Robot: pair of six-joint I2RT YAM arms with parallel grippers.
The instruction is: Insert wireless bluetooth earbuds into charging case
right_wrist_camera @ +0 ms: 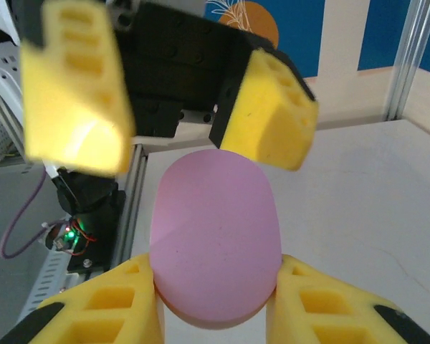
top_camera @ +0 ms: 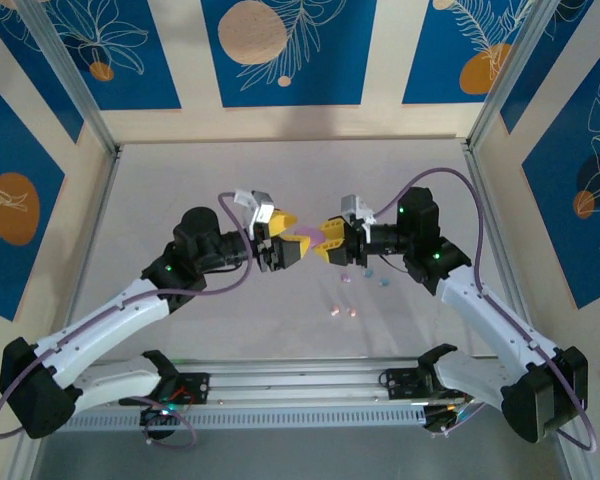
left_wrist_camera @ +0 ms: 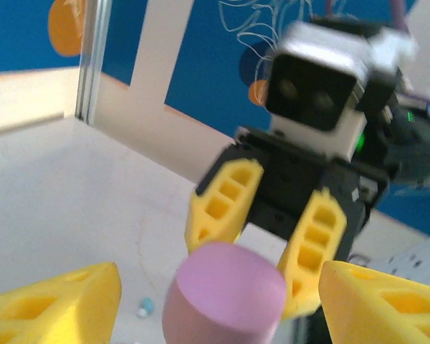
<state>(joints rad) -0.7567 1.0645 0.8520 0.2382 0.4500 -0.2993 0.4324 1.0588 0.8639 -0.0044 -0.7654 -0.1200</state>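
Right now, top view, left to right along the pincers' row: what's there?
In order: left arm → left pincer, open → pink case → right pincer, shut on it → right arm.

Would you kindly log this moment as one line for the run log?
right fingers shut on pink case, mid-air | left fingers open, straddling it | earbuds loose on table
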